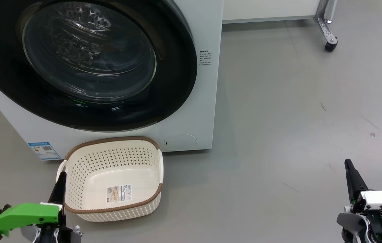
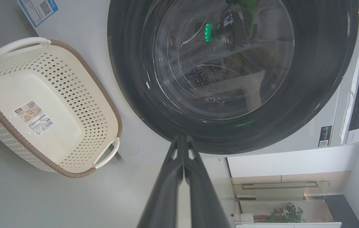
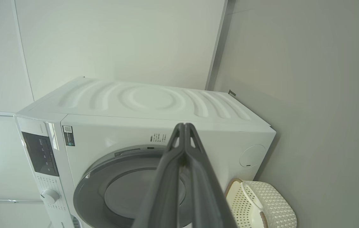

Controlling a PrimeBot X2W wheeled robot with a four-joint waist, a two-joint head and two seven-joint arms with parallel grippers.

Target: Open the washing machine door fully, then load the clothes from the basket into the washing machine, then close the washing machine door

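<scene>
The washing machine door (image 1: 86, 64) presented a glossy black ring, strongly reflective, around smooth clear glass. The washing machine (image 1: 207, 101) casing was smooth white panel with a soft sheen; one broad panel, in the right wrist view, carried pressed ripples. The basket (image 1: 116, 160) was cream perforated plastic, semi-matt, with a brown woven-look rim. Its label (image 1: 119, 193) looked like paper. The floor (image 1: 295, 101) was grey, matt, lightly scuffed. A frame leg (image 1: 325, 20) appeared to be bright metal.

Grey floor (image 1: 295, 118) — washing machine (image 1: 207, 101), basket (image 1: 110, 158) just beside
</scene>
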